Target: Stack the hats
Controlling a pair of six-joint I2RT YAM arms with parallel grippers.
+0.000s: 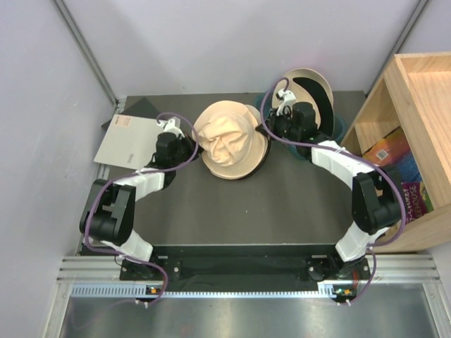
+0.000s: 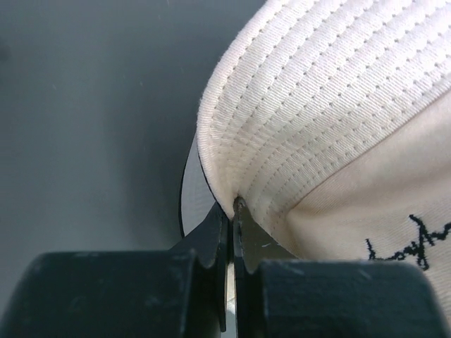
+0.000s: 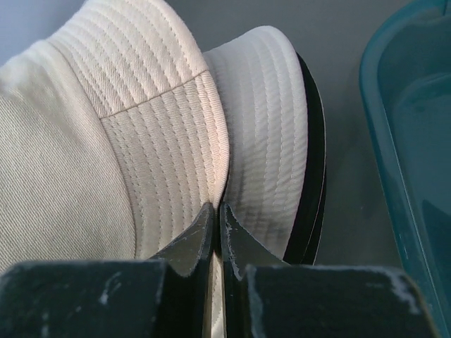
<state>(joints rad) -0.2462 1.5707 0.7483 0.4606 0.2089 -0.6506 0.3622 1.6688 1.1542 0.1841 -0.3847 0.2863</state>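
Lying on the table: a cream hat (image 1: 227, 144) of soft cotton twill, its crown crumpled into deep folds, sits mid-table (image 1: 232, 211), nearer the far edge.
Brim: we see close rows of stitching running round it; it is floppy and curls up where it is pinched.
Under it: a second hat (image 3: 262, 134), paler, with a black underside, pokes out on the right side; the top view shows a black rim there too.
Left jaws: the left gripper (image 2: 232, 205) is closed on the cream hat's brim at its left side, a fold of fabric squeezed between the dark tips.
Right jaws: the right gripper (image 3: 217, 208) is closed on the edge of the cream hat's brim at its right side, just in front of the second hat.
Black script (image 2: 416, 243): embroidered on the crown near the left jaws and cut off by the frame; we cannot read it.
Teal tub (image 3: 409, 141): smooth hard plastic, just beside the hats toward the far right corner.
Beige shape (image 1: 310, 88): rounded, with a black band, over the tub; we cannot tell whether it is a hat.
Hidden: we cannot count the pile.
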